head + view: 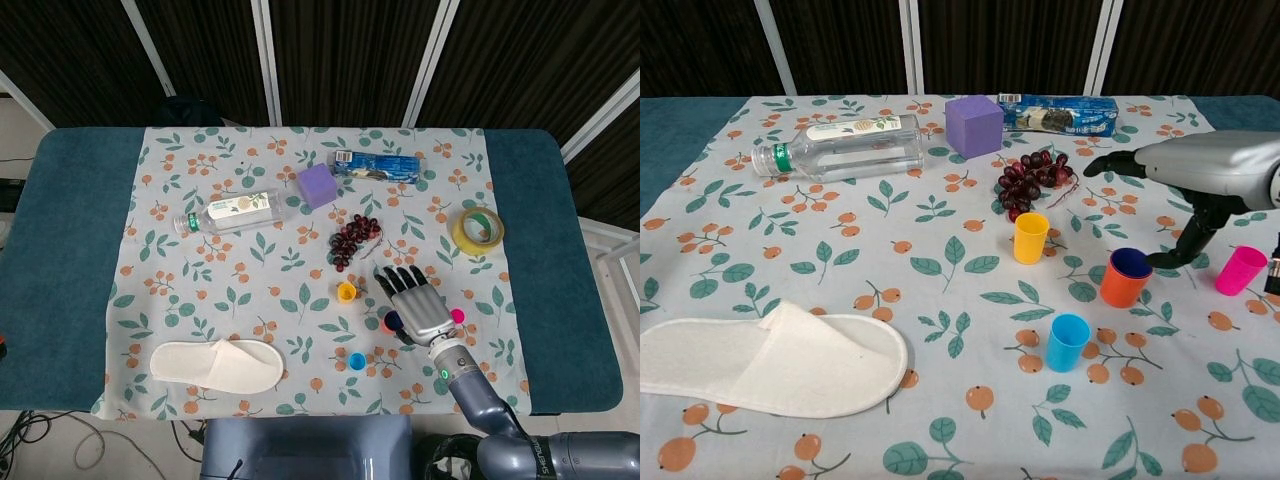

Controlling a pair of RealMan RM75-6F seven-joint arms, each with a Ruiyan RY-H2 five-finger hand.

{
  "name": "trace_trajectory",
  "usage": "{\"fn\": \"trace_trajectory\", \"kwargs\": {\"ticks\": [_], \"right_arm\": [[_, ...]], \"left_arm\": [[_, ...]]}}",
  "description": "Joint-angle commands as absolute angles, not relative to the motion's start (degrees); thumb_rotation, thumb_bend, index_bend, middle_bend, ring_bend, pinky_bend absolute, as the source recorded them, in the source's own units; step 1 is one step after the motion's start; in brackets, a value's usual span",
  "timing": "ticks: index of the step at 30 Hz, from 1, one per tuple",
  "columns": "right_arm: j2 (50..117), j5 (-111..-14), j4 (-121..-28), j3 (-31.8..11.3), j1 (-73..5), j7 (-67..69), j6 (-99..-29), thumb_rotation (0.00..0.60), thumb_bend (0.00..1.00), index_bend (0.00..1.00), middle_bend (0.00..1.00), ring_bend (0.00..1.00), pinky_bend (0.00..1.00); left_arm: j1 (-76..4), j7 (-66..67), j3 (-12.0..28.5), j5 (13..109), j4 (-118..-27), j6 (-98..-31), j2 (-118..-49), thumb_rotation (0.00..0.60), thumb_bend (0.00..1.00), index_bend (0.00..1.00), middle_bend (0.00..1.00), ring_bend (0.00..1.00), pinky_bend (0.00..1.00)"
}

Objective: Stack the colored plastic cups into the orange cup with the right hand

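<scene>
1. A white slipper (765,360) lies flat at the near left of the desk (70,250), on the leaf-and-berry cloth (930,265).
2. A clear plastic bottle (840,146) lies on its side toward the far left, its cap pointing left.
3. A purple cube (974,125) sits beyond the middle, and a blue snack packet (1058,114) lies just to its right.
4. A bunch of dark grapes (1030,180) lies in front of the cube; the yellow cup (1030,237) stands upright just nearer than the grapes.
5. The light blue cup (1068,342) stands upright near the front edge, apart from the other cups.
6. The orange cup (1125,278) stands upright right of the yellow one, with the dark blue cup (1130,263) nested fully inside it so that only its rim shows.
7. The right hand (1200,175) hovers above and just right of the orange cup, released, fingers spread and holding nothing; one fingertip reaches down close beside the cup, and I cannot tell whether it touches.
8. The pink cup (1240,270) stands upright at the right, near the hand.
9. A roll of yellow tape (477,230) lies far right in the head view.
10. The left hand shows in neither view.
</scene>
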State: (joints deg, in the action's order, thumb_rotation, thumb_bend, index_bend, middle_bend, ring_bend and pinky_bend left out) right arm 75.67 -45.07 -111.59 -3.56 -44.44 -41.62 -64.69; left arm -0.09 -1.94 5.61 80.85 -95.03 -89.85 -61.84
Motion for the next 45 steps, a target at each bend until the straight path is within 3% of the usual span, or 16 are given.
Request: {"fn": "trace_trajectory", "kwargs": {"ticks": [1, 9, 18, 31, 45], "right_arm": [[75.4, -44.6, -112.3, -5.1, -44.9, -40.6, -64.8, 0.6, 0.36, 0.04, 0.0, 0.0, 0.0], [79.4, -38.4, -110.6, -9.2, -49.8, -43.2, -63.1, 0.6, 0.36, 0.11, 0.0, 0.0, 0.0], [88.7, -28.7, -102.3, -11.9, -56.5, -47.4, -62.0, 0.6, 0.36, 0.18, 0.0, 0.0, 0.0], [93.1, -29.5, -96.4, -12.1, -57.3, -45.2, -63.4, 0.6, 0.36, 0.33, 0.0, 0.0, 0.0], [94.6, -27.9, -91.8, -12.3, -58.0, -44.6, -61.6, 0.6, 0.36, 0.37, 0.0, 0.0, 0.0]], "left_arm": [[-0.1, -2.0, 5.6, 80.8, -95.1, -89.8, -61.8, 0.6, 0.82, 0.09, 0.0, 0.0, 0.1], [-0.1, -1.9, 5.6, 81.0, -95.2, -89.9, -61.8, 0.6, 0.82, 0.09, 0.0, 0.0, 0.1], [-0.2, -2.4, 5.7, 80.6, -95.0, -89.6, -61.8, 0.6, 0.82, 0.09, 0.0, 0.0, 0.1], [-0.2, -2.6, 5.8, 80.2, -95.2, -89.3, -61.7, 0.6, 0.82, 0.09, 0.0, 0.0, 0.1], [-0.2, -2.5, 5.9, 80.0, -95.2, -89.2, -61.6, 0.6, 0.82, 0.09, 0.0, 0.0, 0.1]]}}
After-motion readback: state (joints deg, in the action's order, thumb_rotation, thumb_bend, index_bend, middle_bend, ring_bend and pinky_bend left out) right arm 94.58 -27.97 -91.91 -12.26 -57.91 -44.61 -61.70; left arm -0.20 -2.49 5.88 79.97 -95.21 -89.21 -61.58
